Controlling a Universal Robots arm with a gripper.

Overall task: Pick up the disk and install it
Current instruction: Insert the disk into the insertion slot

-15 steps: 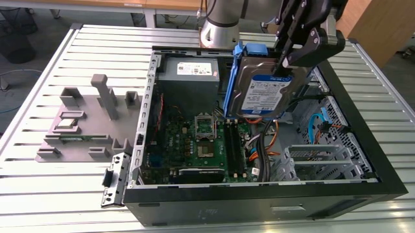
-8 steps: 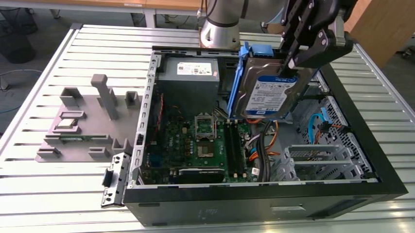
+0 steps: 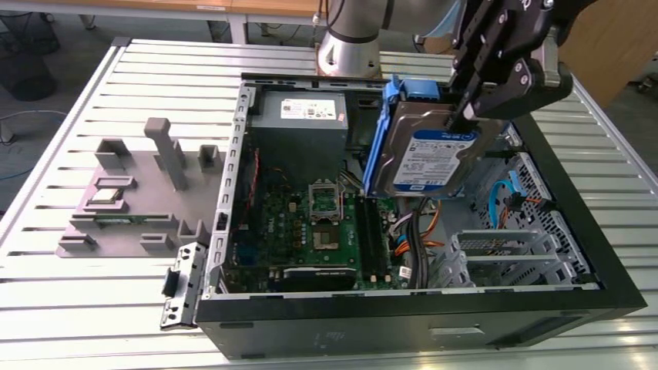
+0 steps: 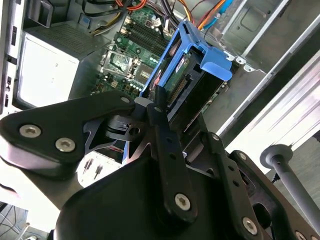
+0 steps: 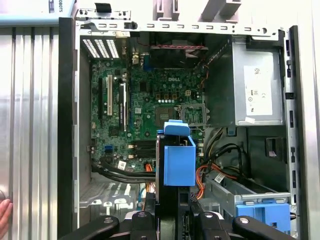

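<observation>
Black gripper (image 3: pixel 463 117) angled down, clamping disk (image 3: pixel 430 160)

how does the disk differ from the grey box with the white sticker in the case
The disk is smaller, the grey box larger. The disk is held on edge above the open case, clamped in the gripper; the grey box sits in the case's corner. The disk wears a blue bracket; the grey box has none. Both are metal with a label.
</observation>
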